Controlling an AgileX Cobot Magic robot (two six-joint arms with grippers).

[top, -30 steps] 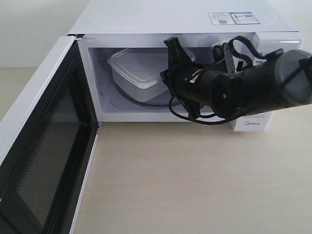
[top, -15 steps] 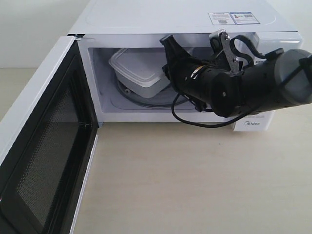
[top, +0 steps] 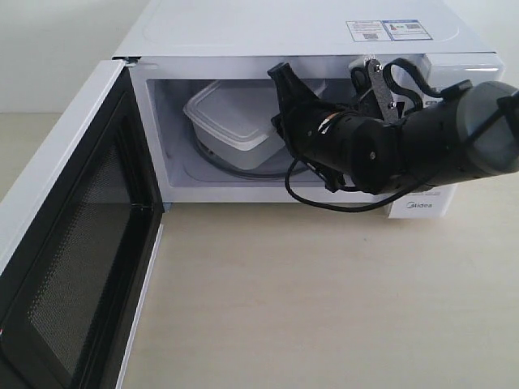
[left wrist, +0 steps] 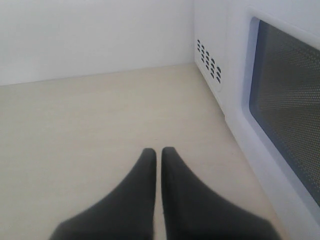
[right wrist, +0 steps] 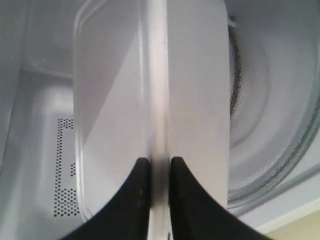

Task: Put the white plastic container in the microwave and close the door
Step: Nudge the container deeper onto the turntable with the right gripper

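The white plastic container (top: 235,123) is inside the microwave (top: 292,36), held over the glass turntable (top: 243,172). My right gripper (top: 285,121) reaches into the cavity and is shut on the container's lipped rim (right wrist: 159,125); its dark fingertips (right wrist: 141,170) pinch the rim from both sides, with the turntable (right wrist: 270,150) beside it. The door (top: 73,243) stands wide open at the left, its black mesh inner face showing. My left gripper (left wrist: 158,152) is shut on nothing, low over the tabletop beside the door's outer window (left wrist: 287,115).
The pale wooden tabletop (top: 324,292) stretches in front of the microwave. The right arm's black body and cable (top: 405,150) cover the dial panel. Vent holes (left wrist: 209,62) mark the microwave's side wall near the left gripper.
My right gripper has barely moved in the cavity, still holding the container over the turntable. The door and left gripper have not moved.
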